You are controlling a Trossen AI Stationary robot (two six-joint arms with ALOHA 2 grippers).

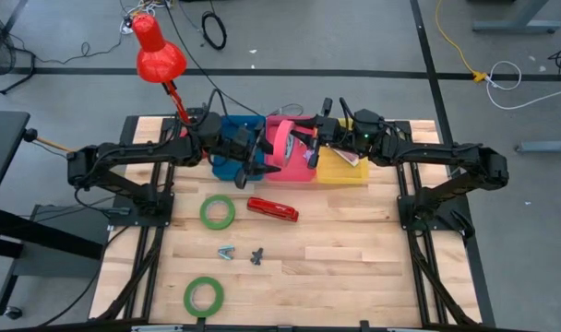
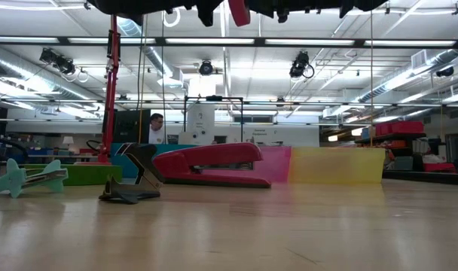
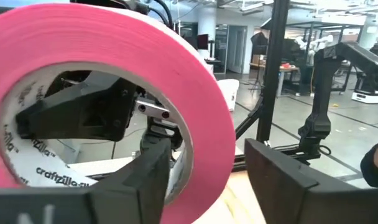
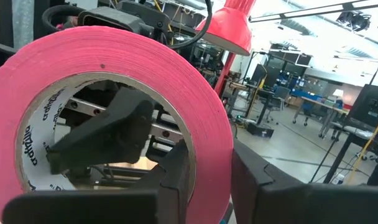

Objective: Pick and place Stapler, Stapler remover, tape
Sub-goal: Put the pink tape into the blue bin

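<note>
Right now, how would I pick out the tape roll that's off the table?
Start at the three bins along the table's far edge: blue, pink, yellow. Above the pink one, both arms meet, their fingers on the pink tape roll. It is the only pink roll; the two green rolls lie flat on the wood.

In the low view both arms are cut off by the top edge. The pink tape roll (image 3: 114,74) fills each wrist view, hiding much behind it. Two small tools (image 1: 240,254) near the desk's middle are too small to identify from above.
</note>
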